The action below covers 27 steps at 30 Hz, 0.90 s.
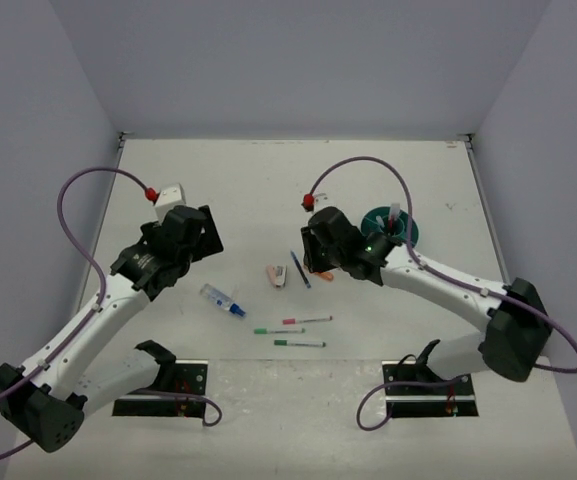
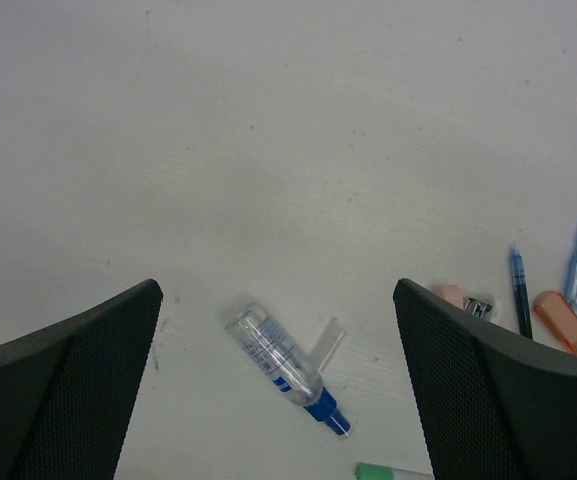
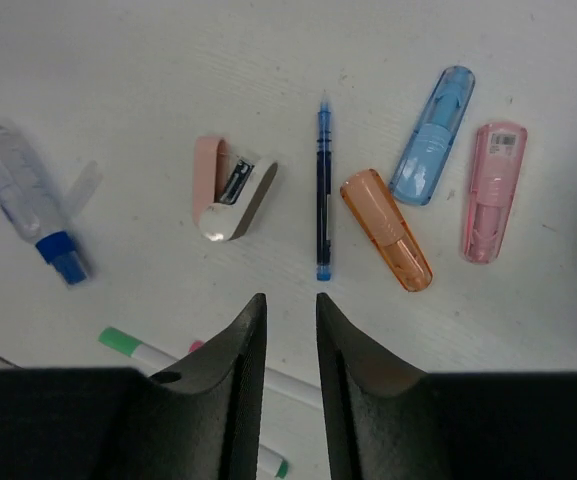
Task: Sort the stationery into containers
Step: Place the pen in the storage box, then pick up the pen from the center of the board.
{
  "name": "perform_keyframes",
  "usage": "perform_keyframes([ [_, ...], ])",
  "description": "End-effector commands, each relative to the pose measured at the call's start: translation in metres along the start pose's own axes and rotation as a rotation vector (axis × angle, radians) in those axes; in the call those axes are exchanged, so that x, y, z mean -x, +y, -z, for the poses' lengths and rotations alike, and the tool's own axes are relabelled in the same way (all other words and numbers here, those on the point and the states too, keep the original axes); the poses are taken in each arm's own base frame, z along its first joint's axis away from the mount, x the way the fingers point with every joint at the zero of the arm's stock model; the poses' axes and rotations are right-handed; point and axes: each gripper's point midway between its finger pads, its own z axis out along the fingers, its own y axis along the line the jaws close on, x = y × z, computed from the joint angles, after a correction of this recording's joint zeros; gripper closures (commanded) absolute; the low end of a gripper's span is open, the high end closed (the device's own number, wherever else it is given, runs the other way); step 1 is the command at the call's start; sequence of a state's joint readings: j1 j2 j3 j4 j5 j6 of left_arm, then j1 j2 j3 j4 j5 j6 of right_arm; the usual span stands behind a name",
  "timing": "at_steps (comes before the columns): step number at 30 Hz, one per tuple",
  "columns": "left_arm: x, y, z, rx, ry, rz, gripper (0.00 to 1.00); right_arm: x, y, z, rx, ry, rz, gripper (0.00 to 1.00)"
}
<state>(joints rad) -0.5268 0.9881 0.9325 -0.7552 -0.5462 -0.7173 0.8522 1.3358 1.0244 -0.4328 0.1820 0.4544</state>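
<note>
Stationery tube [image 2: 273, 355]: blue print on label, illegible.

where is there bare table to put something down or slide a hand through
Widest bare patch: the far table, from the back wall down to the stapler. Another bare strip lies between the green pen and the near edge. Crowded: the middle, where tube, stapler, blue pen and highlighters lie by the right pincer, across to the cup.
</note>
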Motion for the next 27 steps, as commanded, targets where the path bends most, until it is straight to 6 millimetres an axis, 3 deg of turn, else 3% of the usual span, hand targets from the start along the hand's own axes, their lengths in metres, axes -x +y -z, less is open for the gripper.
perform_keyframes([
  [1, 0.009, -0.005, 0.017, -0.114, -0.048, -0.028, 0.0, -0.018, 0.004, -0.033, -0.066, 0.167, 0.022, 0.74],
  [3, 0.005, 0.001, 0.019, -0.113, -0.05, -0.049, 0.0, -0.028, -0.002, -0.051, -0.11, 0.219, 0.043, 0.74],
  [7, -0.004, 0.015, 0.017, -0.086, -0.066, -0.072, 0.0, -0.028, -0.005, -0.071, -0.155, 0.259, 0.079, 0.74],
  [10, -0.007, 0.002, 0.018, -0.167, -0.059, -0.103, 0.0, -0.032, -0.006, -0.084, -0.159, 0.303, 0.087, 0.74],
  [16, -0.014, -0.002, 0.014, -0.176, -0.031, -0.112, 0.0, -0.035, -0.007, -0.097, -0.151, 0.338, 0.096, 0.75],
  [27, -0.009, -0.006, 0.028, -0.249, -0.071, -0.075, 0.0, -0.049, -0.014, -0.12, -0.159, 0.407, 0.106, 0.77],
])
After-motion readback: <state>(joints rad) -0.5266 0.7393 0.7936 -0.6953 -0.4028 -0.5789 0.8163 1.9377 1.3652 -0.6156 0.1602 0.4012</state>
